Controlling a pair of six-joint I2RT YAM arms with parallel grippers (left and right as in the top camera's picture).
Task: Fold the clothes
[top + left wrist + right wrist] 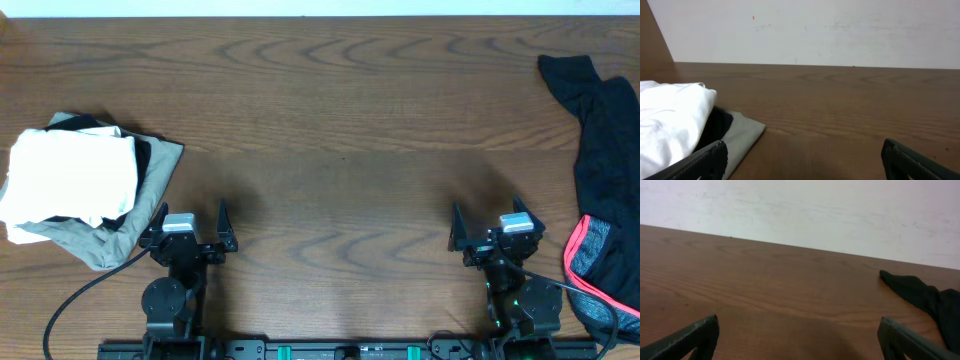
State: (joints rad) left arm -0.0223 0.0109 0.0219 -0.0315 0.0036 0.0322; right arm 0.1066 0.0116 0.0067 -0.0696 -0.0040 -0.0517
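The black leggings [603, 160] lie crumpled along the table's right edge, with the grey waistband and coral-red trim [590, 262] at the near end. One black leg end shows at the right of the right wrist view [920, 296]. My right gripper [495, 222] is open and empty, left of the leggings and apart from them; it also shows in the right wrist view [799, 339]. My left gripper [190, 220] is open and empty at the near left; it also shows in the left wrist view [802, 160].
A pile of folded garments sits at the left: a white one [70, 180] on an olive-grey one [145, 200], seen also in the left wrist view [667, 125]. The wooden table [340, 130] stretches between the arms. A black cable [70, 295] runs by the left arm's base.
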